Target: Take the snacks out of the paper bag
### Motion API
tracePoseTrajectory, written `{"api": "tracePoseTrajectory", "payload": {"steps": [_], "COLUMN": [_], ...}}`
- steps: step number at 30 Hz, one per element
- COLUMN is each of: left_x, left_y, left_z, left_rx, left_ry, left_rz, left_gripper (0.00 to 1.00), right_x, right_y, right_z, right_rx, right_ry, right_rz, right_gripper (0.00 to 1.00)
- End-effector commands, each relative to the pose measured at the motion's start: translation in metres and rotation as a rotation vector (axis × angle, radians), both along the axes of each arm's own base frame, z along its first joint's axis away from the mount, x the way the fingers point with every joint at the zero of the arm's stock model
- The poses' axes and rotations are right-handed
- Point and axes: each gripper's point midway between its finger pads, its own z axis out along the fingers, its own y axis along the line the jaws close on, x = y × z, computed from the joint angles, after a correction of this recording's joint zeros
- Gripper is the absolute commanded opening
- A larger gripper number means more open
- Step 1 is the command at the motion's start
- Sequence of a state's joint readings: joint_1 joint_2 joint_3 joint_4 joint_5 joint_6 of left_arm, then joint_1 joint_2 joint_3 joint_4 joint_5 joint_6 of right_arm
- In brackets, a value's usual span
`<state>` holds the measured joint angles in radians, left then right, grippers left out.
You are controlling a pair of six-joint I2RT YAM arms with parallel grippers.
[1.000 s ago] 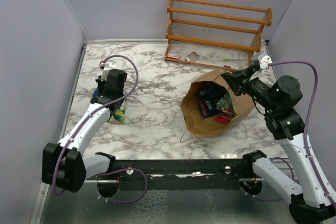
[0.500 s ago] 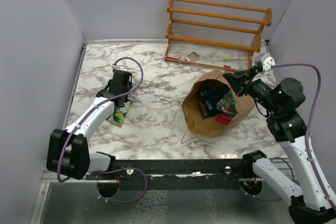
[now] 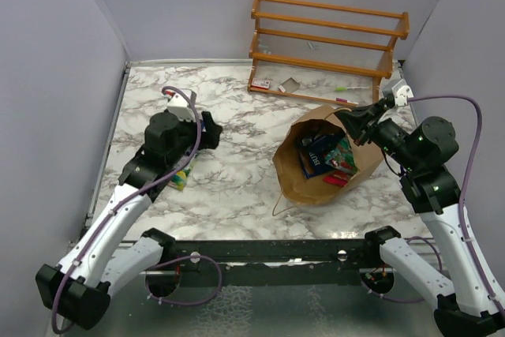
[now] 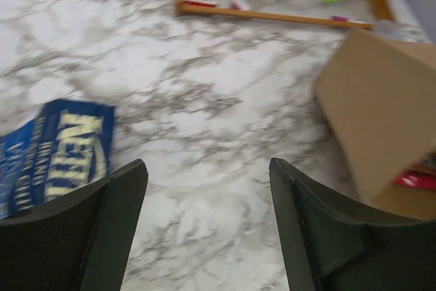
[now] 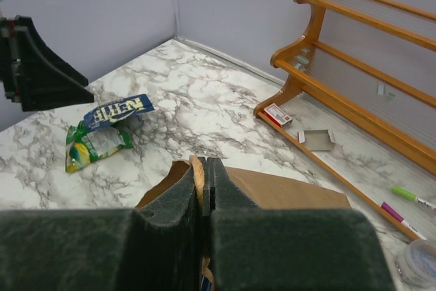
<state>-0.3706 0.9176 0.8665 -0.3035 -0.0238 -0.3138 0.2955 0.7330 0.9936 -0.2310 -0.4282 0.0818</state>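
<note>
The left claw (image 4: 208, 236) has gone from shut to wide open within the last second and now holds nothing. It has also lifted off the left part of the white marble tabletop (image 3: 237, 195) and swung round to face the bag. Just below it, to its left, a flat dark blue packet with pale lettering (image 4: 58, 151) lies clear of both fingers, so it looks freshly let go. Just beside that packet lies a shiny green-yellow packet (image 5: 95, 142), which has shifted a little. By my reading two snacks are now out, and the left arm is free to fetch the next.

The right claw (image 5: 202, 182) stays pinched shut on the far rim of the tall brown kraft paper bag (image 3: 300, 183). The bag lies tilted at the right of the tabletop with its mouth held open. Inside are a second dark blue packet (image 3: 316, 155), a teal-red packet (image 3: 343, 154) and a small red-white packet (image 3: 338, 180), so the job is only partly done.

Between the left claw and the bag there is only bare marble. The likely hindrances are the bag's near wall and the right claw and wrist over the far rim. Behind the bag stands an orange wooden rack (image 3: 327, 37) with a tiny red-white scrap (image 3: 263, 84) and a grey scrap (image 3: 289, 83) at its foot, well apart from that route.
</note>
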Motion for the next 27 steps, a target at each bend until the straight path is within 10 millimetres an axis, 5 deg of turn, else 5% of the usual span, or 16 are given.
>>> {"api": "tracePoseTrajectory", "payload": {"steps": [1,7,20,23,27], "left_x": [-0.030,-0.069,-0.117,-0.107,-0.095], "left_y": [-0.074,-0.150,-0.258,-0.272,-0.290], "left_z": [0.028,0.029,-0.003,-0.020,-0.042], "left_rx": [-0.183,-0.238,0.094,0.221,0.381], "left_ry": [-0.097,-0.141,-0.304,-0.318,-0.355], "left_rz": [-0.225,-0.428,-0.708,-0.732,-0.791], "left_gripper": [0.76,0.87,0.86,0.62,0.59], "right_x": [-0.001,-0.001,-0.003,-0.004,-0.004], "right_y": [0.004,0.005,0.006,0.006,0.006], "right_z": [0.008,0.009,0.009,0.011,0.012], "right_rx": [0.021,0.028,0.028,0.029,0.031], "right_ry": [-0.020,-0.012,-0.013,-0.019,-0.018], "right_rz": [0.023,0.027,0.035,0.037,0.041], "right_gripper": [0.02,0.02,0.02,0.02,0.02]}}
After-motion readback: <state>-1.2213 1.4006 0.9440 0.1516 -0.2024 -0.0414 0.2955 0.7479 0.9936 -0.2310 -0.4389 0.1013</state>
